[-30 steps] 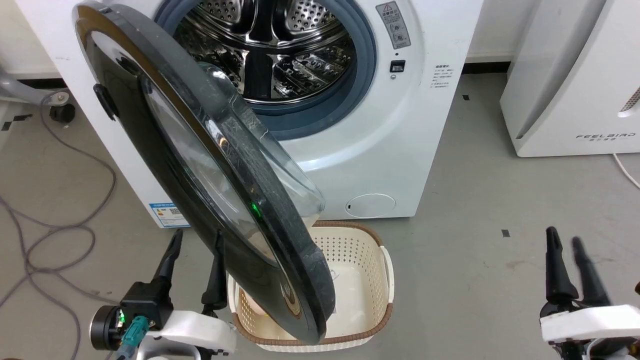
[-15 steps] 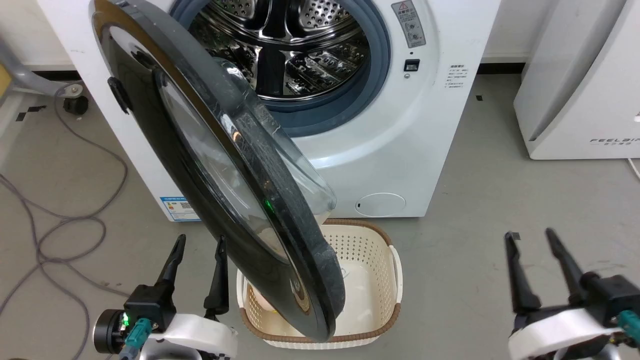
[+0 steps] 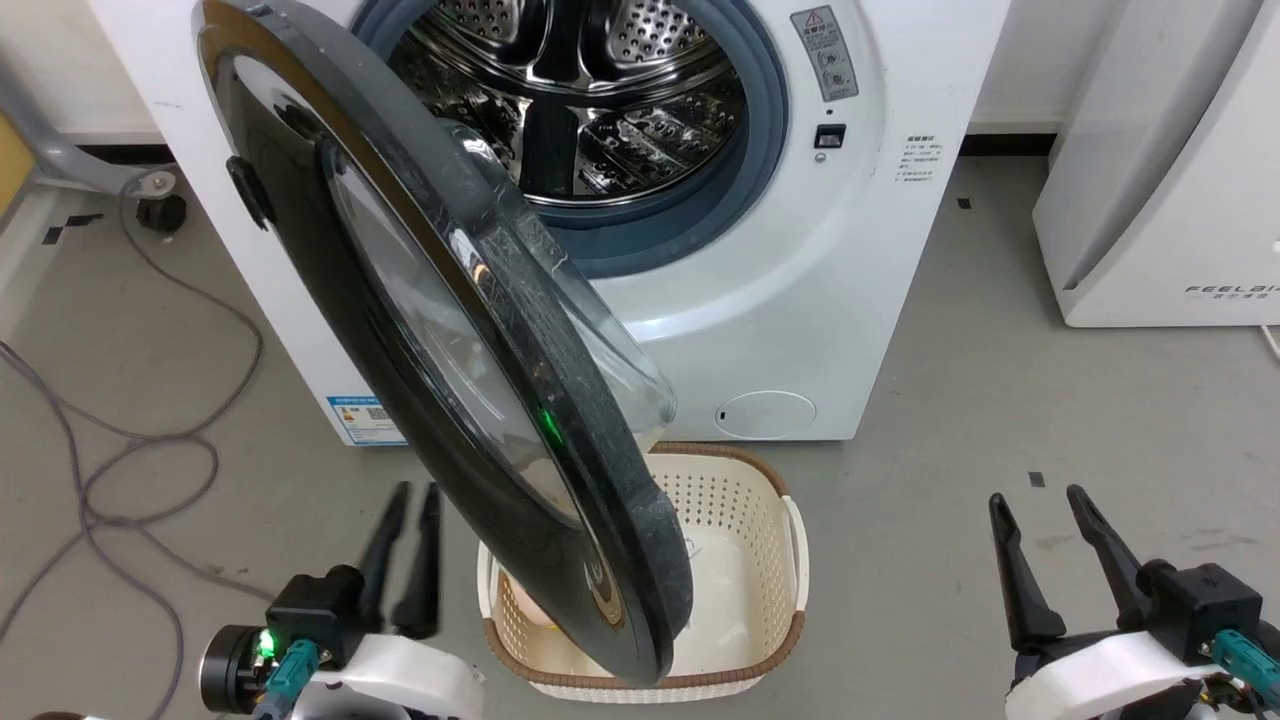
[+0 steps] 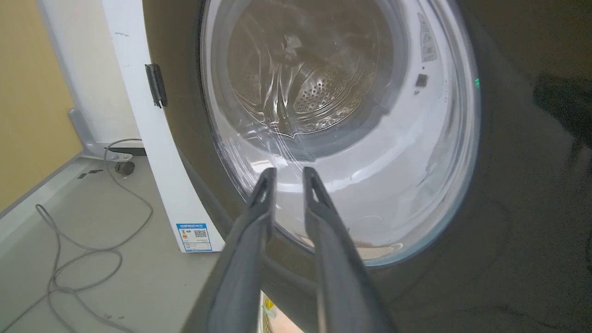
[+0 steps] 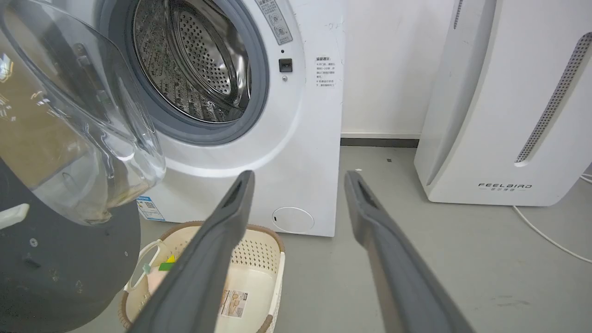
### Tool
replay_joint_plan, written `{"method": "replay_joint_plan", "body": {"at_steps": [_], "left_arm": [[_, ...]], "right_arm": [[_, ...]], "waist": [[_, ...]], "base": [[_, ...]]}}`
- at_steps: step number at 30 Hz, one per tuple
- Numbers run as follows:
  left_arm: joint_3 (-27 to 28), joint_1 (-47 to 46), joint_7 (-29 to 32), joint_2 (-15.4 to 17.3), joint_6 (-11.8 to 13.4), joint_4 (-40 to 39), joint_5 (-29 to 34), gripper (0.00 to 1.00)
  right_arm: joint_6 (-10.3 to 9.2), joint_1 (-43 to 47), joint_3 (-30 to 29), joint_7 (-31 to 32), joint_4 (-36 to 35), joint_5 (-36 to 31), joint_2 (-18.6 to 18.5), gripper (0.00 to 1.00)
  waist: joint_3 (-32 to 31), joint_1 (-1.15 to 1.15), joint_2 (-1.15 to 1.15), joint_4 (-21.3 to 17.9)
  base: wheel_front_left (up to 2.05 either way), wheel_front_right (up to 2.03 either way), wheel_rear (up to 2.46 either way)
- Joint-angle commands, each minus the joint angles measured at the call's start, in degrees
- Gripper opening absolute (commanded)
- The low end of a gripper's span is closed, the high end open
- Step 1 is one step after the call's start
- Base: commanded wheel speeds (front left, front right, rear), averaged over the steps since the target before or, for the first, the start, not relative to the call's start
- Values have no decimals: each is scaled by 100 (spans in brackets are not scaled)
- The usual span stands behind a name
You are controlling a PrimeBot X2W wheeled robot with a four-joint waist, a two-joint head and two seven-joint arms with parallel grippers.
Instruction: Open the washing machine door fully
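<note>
Washing machine door (image 3: 440,340): unlatched and swung well out from the washing machine (image 3: 800,280), hinged at the 9 o'clock side of the opening. It stands near edge-on to the head camera, the glass bowl facing 3 o'clock. The steel drum is fully exposed.

Progress, judged: most of the swing is done but the door is not yet fully open. It looks about square to the front, so a further sweep toward 9 o'clock is left.

Left tool (image 3: 415,492): at 7 o'clock of the door, on its glossy outer side, pointing at the window in the left wrist view. Fingers lie close with a narrow gap and hold nothing. It touches nothing that I can see.

Right tool (image 3: 1035,497): at 4 o'clock, well apart from the door, fingers spread, empty.

Surroundings: a cream basket (image 3: 790,540) on the floor at 6 o'clock, under the door's lower rim; clearance cannot be told. A grey cable (image 3: 130,470) loops at 9 o'clock, and a white appliance (image 3: 1180,200) stands at 3 o'clock.

Obstruction, judged: the left tool sits in the remaining sweep.
</note>
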Motion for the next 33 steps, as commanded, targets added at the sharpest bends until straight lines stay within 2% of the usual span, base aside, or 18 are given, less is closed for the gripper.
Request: {"method": "replay_joint_plan", "body": {"at_steps": [1,9,16,33], "left_arm": [[3,56,-30,8,-14,15,36,0],[7,53,-30,8,28,3,54,0],[31,-76,-30,16,146,-488,97,0],[-188,-985,-21,12,360,-3446,96,0]], "right_arm": [[5,1,10,-43,12,39,26,100],[5,22,7,-38,88,51,27,100],[5,35,-17,-51,129,65,27,100],[5,28,-78,-89,144,17,27,100]], "waist": [[-14,0,0,-3],[-102,0,0,11],[-127,0,0,62],[-157,0,0,80]], "base": [[0,0,0],[0,0,0],[0,0,0],[0,0,0]]}}
